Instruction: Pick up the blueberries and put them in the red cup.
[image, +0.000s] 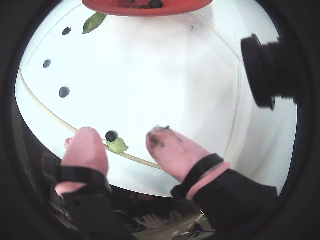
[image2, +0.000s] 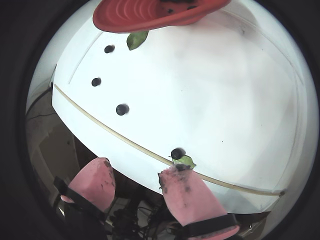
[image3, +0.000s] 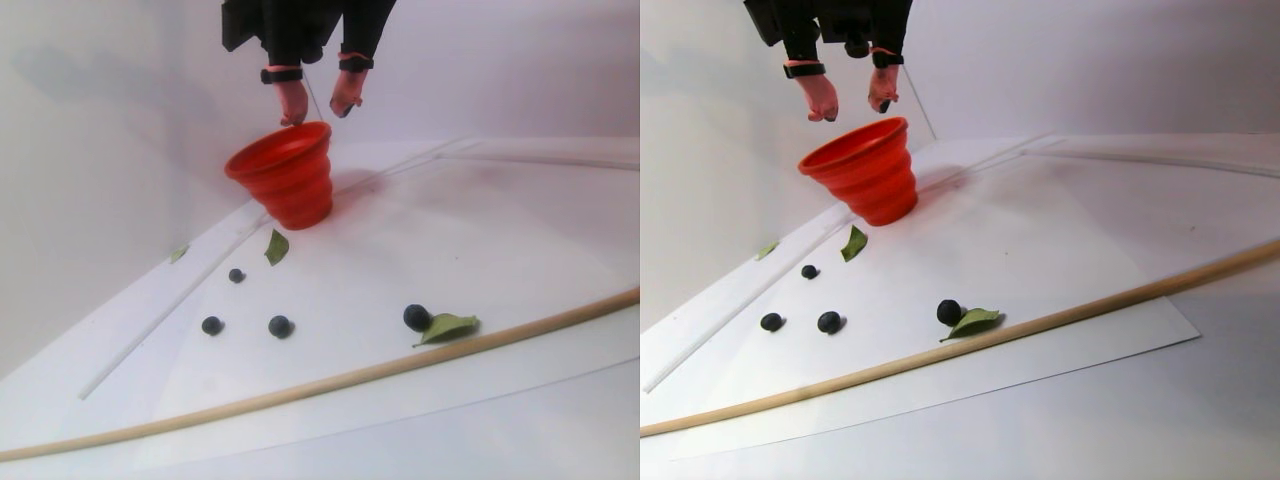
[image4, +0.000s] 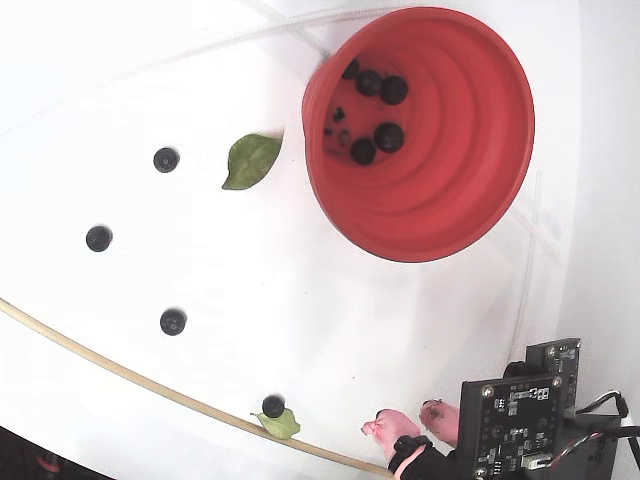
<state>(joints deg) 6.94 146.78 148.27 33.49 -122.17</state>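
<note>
Gripper (image: 122, 140): pink fingers apart, empty | blueberries (image4: 172, 321): four loose on white sheet (image4: 300, 300), one beside wooden strip (image4: 120, 375) | red cup (image4: 440, 200): holds several berries, near sheet's far edge.

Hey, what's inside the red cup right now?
In the view from above the red cup holds several blueberries on its stepped inner wall, at least five. Its near wall hides the part of the inside below the rim, so more may sit unseen there.
</note>
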